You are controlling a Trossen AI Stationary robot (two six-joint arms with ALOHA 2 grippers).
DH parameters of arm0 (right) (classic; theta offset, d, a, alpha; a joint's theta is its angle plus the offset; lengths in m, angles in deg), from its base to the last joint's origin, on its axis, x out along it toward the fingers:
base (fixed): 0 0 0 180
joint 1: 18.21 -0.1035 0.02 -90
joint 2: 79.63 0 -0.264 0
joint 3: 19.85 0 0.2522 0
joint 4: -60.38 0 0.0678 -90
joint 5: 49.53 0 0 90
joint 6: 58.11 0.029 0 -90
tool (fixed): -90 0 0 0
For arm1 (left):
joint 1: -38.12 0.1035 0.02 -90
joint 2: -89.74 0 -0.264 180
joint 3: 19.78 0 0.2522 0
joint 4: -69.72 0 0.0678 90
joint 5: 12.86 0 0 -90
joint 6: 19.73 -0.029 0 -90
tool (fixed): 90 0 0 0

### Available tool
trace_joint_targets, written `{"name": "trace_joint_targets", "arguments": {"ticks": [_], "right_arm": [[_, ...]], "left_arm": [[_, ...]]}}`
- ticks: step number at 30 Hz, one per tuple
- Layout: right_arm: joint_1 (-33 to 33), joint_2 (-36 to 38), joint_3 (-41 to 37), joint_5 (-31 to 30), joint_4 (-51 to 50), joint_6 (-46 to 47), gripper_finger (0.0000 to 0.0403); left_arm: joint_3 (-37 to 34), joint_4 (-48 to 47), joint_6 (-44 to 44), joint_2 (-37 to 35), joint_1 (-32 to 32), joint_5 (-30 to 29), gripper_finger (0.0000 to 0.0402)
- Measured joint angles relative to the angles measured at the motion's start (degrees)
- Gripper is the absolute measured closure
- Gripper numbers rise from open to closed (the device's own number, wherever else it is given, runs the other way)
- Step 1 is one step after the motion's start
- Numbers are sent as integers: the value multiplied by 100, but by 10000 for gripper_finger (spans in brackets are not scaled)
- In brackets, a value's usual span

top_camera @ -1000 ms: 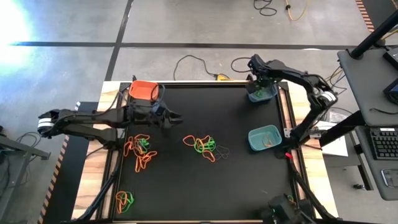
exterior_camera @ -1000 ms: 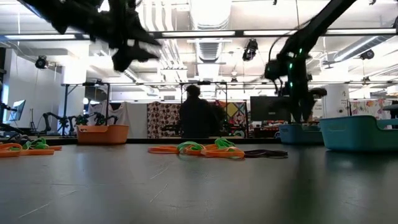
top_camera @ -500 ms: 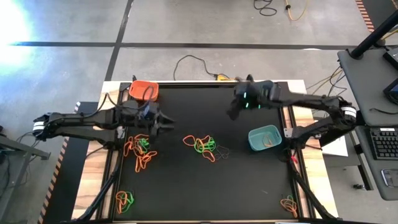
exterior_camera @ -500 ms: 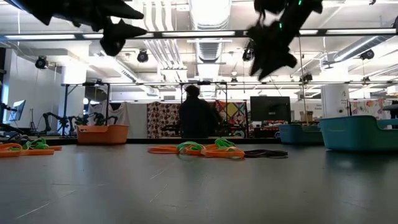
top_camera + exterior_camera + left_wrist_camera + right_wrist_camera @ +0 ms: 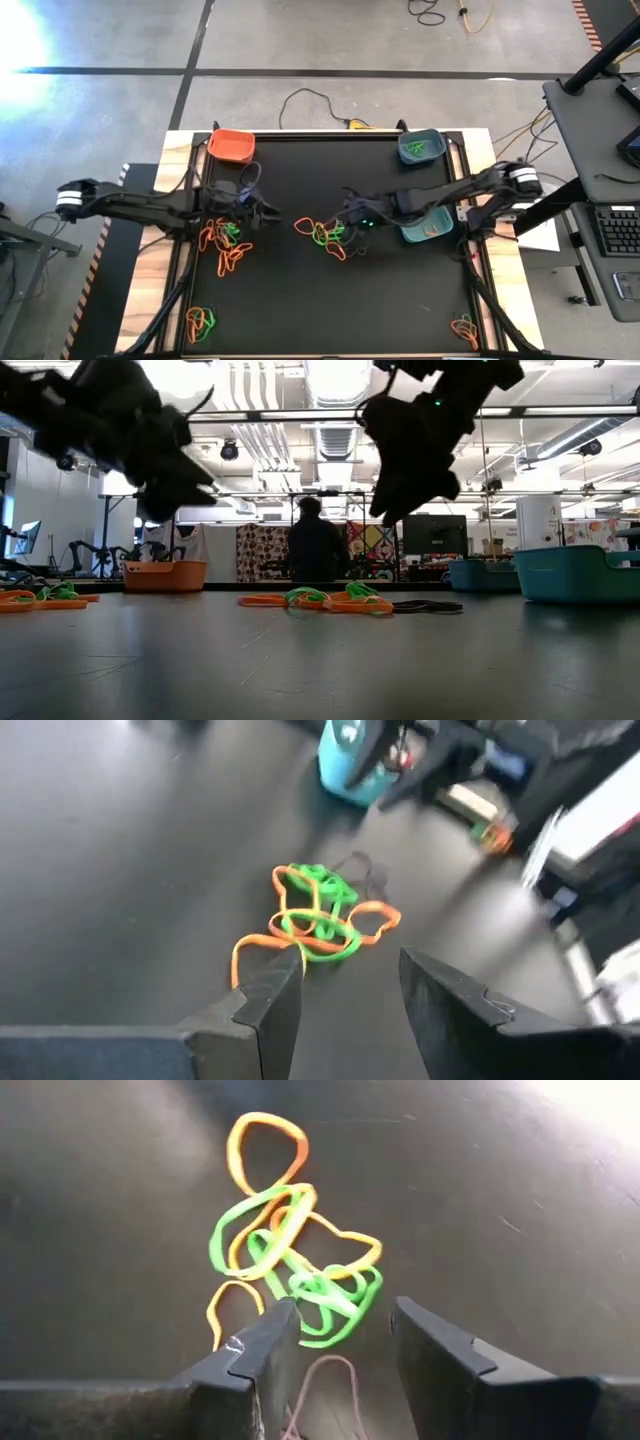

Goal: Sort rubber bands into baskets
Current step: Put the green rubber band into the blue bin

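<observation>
Orange, green and dark rubber bands lie in a tangled pile (image 5: 325, 235) at the table's middle, also shown in the low view (image 5: 320, 600). Another pile (image 5: 225, 243) lies to the left. My right gripper (image 5: 347, 216) hovers open just above the middle pile (image 5: 295, 1265), fingers (image 5: 260, 1355) on its right side. My left gripper (image 5: 270, 212) hangs open above the table between the two piles and faces the middle pile (image 5: 315, 915). The orange basket (image 5: 232, 146), blue basket (image 5: 420, 147) and teal basket (image 5: 428, 228) rest on the table.
Small band piles lie at the near left (image 5: 200, 322) and near right (image 5: 465, 328). A dark band (image 5: 325, 1380) lies beside the middle pile. My right arm (image 5: 440, 195) crosses over the teal basket. A person (image 5: 315, 550) stands in the room beyond the table.
My right gripper has swung from the blue basket at the far right toward the table's middle and come down over the middle pile. My left gripper has gone a little toward the near edge and down.
</observation>
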Motion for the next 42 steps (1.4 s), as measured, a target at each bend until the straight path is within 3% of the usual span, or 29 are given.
{"name": "trace_joint_targets", "arguments": {"ticks": [4,16,23,27,32,42], "right_arm": [[5,-633,200,16,-23,-512,264],[32,-1567,649,115,10,-1147,289],[73,-1673,620,119,-9,-1070,341],[107,-1563,623,124,-45,-584,387],[107,-1122,797,131,-192,-441,394],[663,516,1316,-359,-2138,185,394]], "left_arm": [[-549,1246,461,201,-60,3,248],[-692,1310,474,827,-108,1,248],[-694,1335,358,1023,-113,-10,248],[-694,1362,312,1113,-113,-12,248],[-694,1460,158,1231,-113,-32,248],[-674,2223,207,1623,-113,-159,248]]}}
